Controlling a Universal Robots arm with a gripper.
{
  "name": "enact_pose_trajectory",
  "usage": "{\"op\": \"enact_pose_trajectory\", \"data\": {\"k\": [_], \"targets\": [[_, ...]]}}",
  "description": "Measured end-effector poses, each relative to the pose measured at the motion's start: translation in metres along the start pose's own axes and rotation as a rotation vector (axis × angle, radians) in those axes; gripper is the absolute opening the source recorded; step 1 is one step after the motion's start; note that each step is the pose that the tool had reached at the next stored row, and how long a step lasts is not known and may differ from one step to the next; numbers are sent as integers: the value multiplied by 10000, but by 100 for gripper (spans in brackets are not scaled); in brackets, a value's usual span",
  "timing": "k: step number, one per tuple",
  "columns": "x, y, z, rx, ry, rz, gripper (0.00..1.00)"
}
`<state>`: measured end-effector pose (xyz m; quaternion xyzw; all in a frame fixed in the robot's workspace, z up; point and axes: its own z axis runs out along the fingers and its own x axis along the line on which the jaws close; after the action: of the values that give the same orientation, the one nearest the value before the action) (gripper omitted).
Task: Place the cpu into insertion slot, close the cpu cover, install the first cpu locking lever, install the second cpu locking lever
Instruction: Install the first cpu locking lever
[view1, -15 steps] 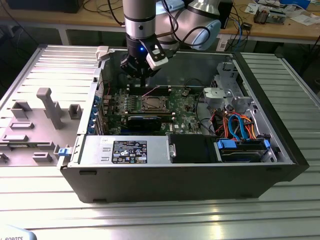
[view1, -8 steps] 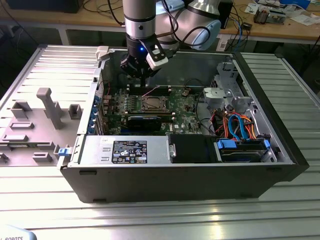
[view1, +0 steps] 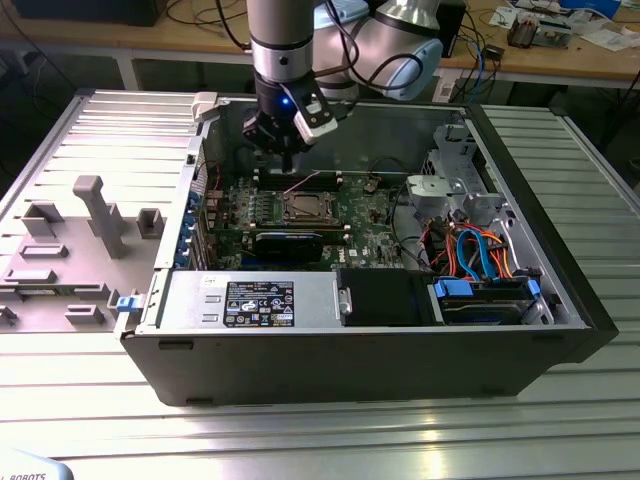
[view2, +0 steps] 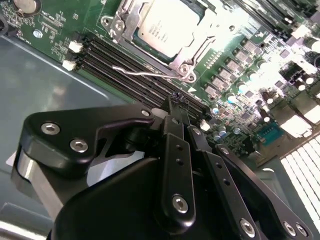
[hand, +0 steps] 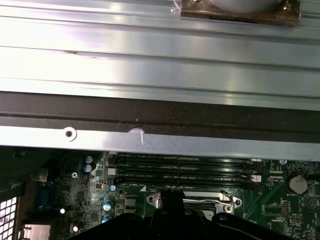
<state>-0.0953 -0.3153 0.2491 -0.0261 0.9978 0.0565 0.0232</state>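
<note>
Jaws together, nothing between them: in the second wrist view the gripper (view2: 181, 107) has its black fingers (view2: 176, 150) pressed side by side, tips hanging over the long black memory slots (view2: 135, 65) just beside the socket. In the exterior view the gripper (view1: 287, 163) sits just above the far edge of the green motherboard (view1: 370, 215), inside the open computer case (view1: 360, 350). The cpu (view2: 167, 27) lies flat in the insertion slot (view2: 192, 52), with the cpu cover (view2: 120, 22) down around it as a silvery frame. A thin wire locking lever (view2: 142, 73) stands up off the socket's side nearest the gripper; not latched. Socket is mid-board in the exterior view (view1: 307, 208).
</note>
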Motion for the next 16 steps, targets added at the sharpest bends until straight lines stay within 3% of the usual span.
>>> {"op": "enact_pose_trajectory", "data": {"k": [7,14,15,16], "targets": [[-140,-14,68,-12,-7,54,11],[-173,1,138,32,-5,51,11],[-176,2,141,75,-3,51,11],[-179,4,144,218,5,45,11]]}}
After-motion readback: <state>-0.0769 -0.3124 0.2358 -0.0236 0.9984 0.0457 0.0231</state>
